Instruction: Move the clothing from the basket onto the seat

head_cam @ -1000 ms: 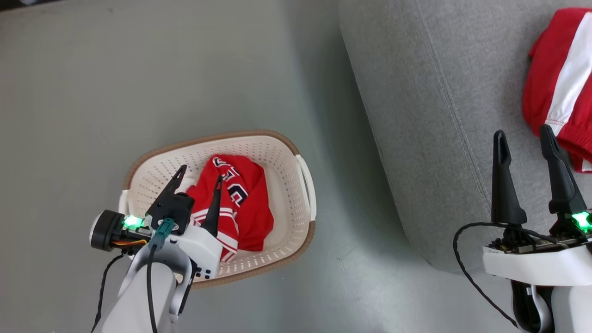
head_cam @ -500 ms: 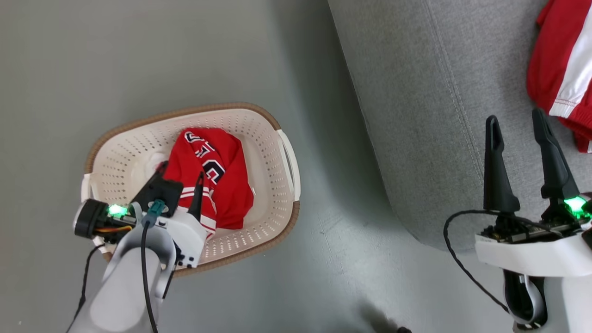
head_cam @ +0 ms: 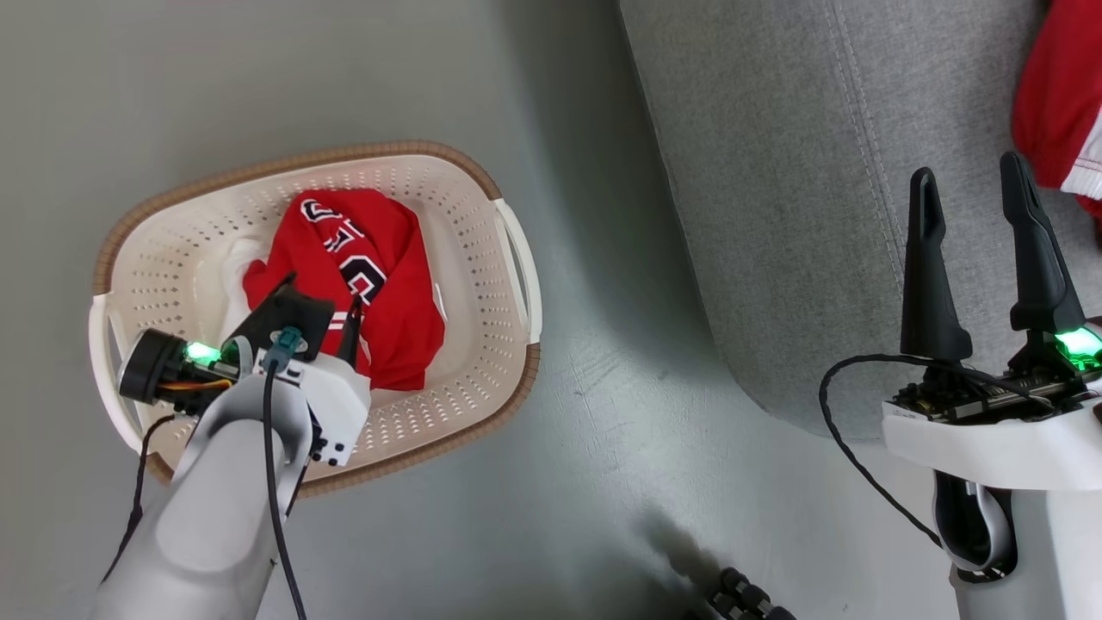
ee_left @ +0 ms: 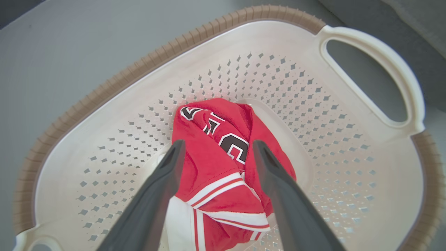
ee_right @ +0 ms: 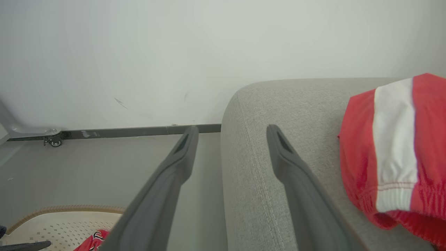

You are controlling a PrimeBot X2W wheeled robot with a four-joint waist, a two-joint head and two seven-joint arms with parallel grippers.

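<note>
Grey floor (head_cam: 258, 86) bears the basket (head_cam: 482, 362); left fingers (ee_left: 156, 195), spread wide, straddle the jersey (ee_left: 209, 157) inside, so pinching and lifting should come next; right fingers (head_cam: 928, 284) idle open by the seat (head_cam: 775, 215)

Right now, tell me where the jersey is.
At the head view's left, the jersey lies bunched inside the basket, the left gripper's open fingers straddling it.

Basket (head_cam: 469, 362): set on the floor (head_cam: 258, 77), left of the seat (head_cam: 775, 215).
Jersey (head_cam: 387, 284): laid inside the basket.
Shorts (head_cam: 1055, 103): laid on the seat, well apart from the basket.
</note>
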